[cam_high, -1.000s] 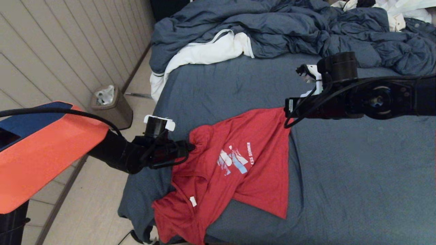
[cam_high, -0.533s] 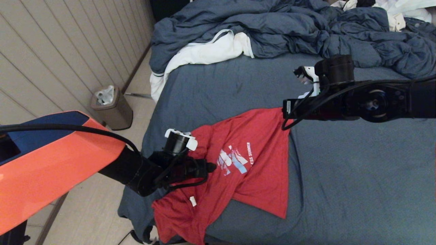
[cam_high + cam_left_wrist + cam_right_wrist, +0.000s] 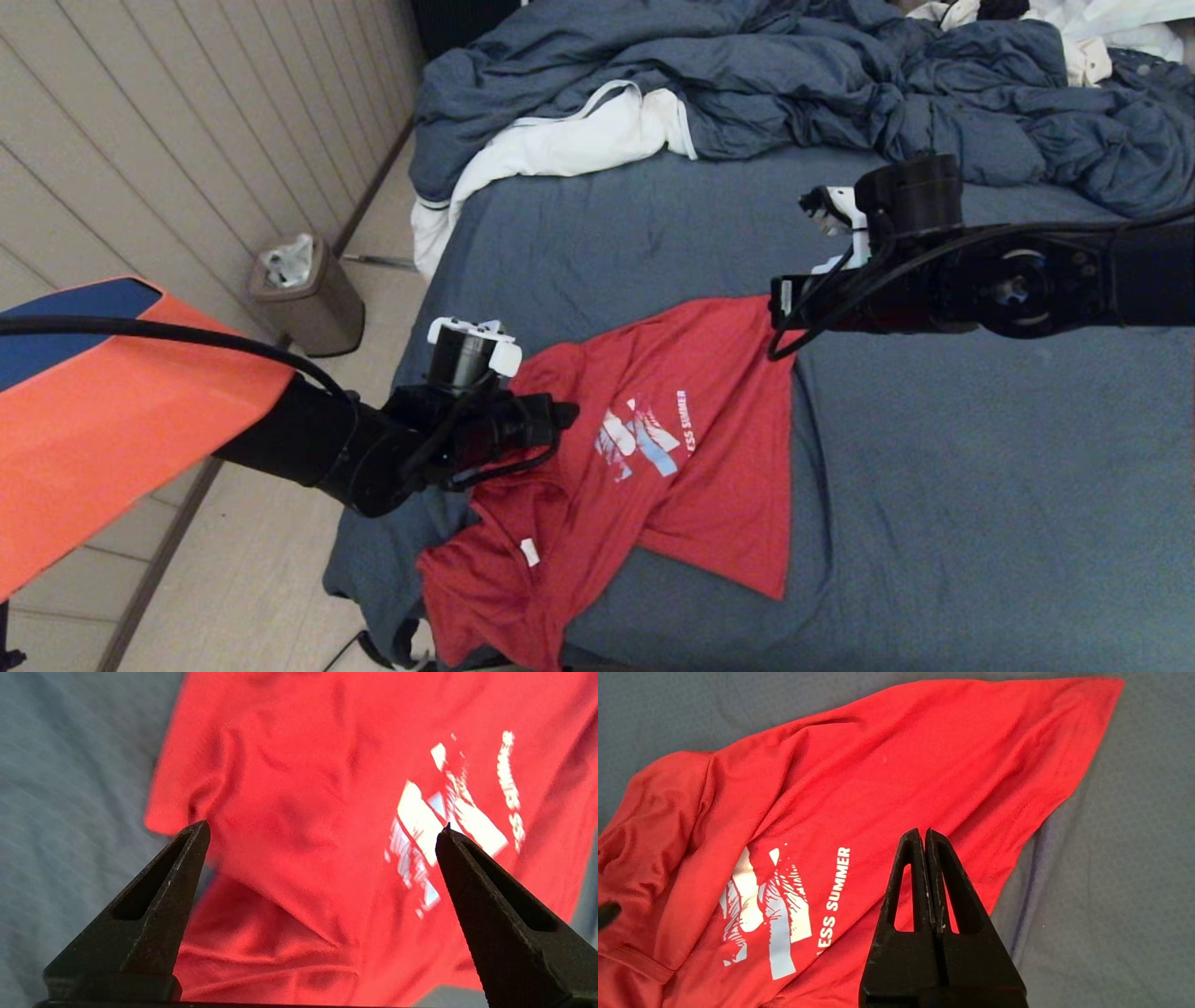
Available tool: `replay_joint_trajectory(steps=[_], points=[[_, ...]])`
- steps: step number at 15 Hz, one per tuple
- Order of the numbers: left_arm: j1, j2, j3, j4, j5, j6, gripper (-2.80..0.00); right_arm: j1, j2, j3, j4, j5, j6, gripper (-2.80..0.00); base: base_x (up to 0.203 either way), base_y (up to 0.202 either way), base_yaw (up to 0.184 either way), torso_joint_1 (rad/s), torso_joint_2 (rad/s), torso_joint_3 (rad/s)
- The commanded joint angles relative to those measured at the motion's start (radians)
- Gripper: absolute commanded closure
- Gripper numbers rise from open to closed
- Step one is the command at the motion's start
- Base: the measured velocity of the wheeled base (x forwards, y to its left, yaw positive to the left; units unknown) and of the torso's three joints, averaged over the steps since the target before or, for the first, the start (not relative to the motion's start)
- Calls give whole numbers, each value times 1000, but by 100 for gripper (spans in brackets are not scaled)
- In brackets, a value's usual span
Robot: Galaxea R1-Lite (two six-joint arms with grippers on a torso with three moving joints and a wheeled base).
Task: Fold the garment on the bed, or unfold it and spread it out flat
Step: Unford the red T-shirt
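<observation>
Since half a second ago the left gripper (image 3: 560,413) has pulled back up and toward the wall-side edge of the bed (image 3: 980,485), a large mattress under a slate-blue fitted sheet, and the red short-sleeved T-shirt with the white and light-blue print (image 3: 653,448) has not shifted. The shirt lies crumpled on the sheet near the bed's foot corner, print side up, with its long axis running from the pointed corner of cloth under the right arm down to the bunched collar end hanging at the mattress edge, where the small white neck tag (image 3: 529,552) shows. In the left wrist view the left gripper's fingers (image 3: 154,891) stand wide apart, empty, above the rumpled sleeve (image 3: 196,793); that fold lies straight ahead of the jaws and probably just below them, though height above the cloth is hard to judge. The right gripper (image 3: 927,835) hangs over the shirt's far pointed corner with its fingers pressed together on nothing. The left is the nearer arm to the loose sleeve, so spreading likely starts there
</observation>
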Motion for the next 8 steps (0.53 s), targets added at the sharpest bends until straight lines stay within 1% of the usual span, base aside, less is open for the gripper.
replay_joint_trajectory(steps=[1, 3, 5, 8], points=[[15, 39, -15, -6, 2, -6, -280, 2, 1, 1, 0, 0, 1, 0, 0, 0, 0, 0, 0, 0], [15, 81, -21, -33, 2, -5, -280, 2, 1, 1, 0, 0, 1, 0, 0, 0, 0, 0, 0, 0], [11, 95, -16, -35, 1, -9, -280, 2, 2, 1, 0, 0, -1, 0, 0, 0, 0, 0, 0, 0], [11, 63, -11, -35, 6, -9, -280, 0, 3, 0, -1, 0, -1, 0, 0, 0, 0, 0, 0, 0]])
